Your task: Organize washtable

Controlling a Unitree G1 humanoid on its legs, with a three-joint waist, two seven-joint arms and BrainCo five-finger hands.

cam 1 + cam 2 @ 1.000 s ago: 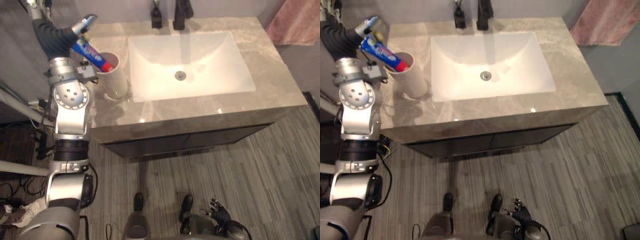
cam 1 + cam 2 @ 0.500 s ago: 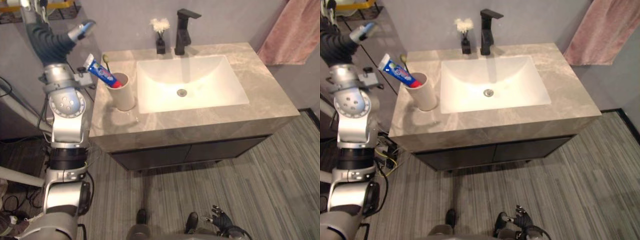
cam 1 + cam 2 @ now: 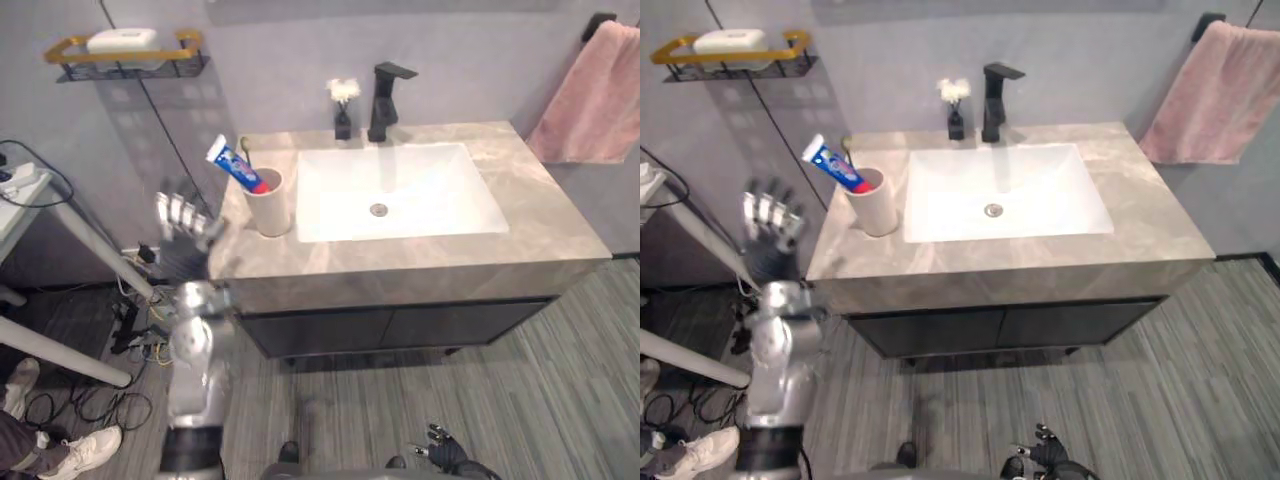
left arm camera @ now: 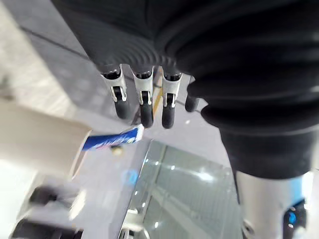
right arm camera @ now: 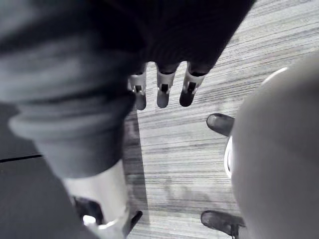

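Tube (image 3: 238, 167) is seen standing in the cup (image 3: 268, 203), at the counter's (image 3: 430, 250) left end beside the sink (image 3: 420, 195); placement is judged done. Left hand (image 3: 183, 222) is held off the counter's left edge, fingers straight and spread, nothing gripped. Right hand (image 3: 441, 456) is hung low near the floor, fingers relaxed, empty. For any pull-away, a wide berth around the cup is advised: the tube leans out over the rim toward that hand and could be clipped. Tube: blue, red cap down, white tail up. A toothbrush is tucked behind it, its head showing above the rim.
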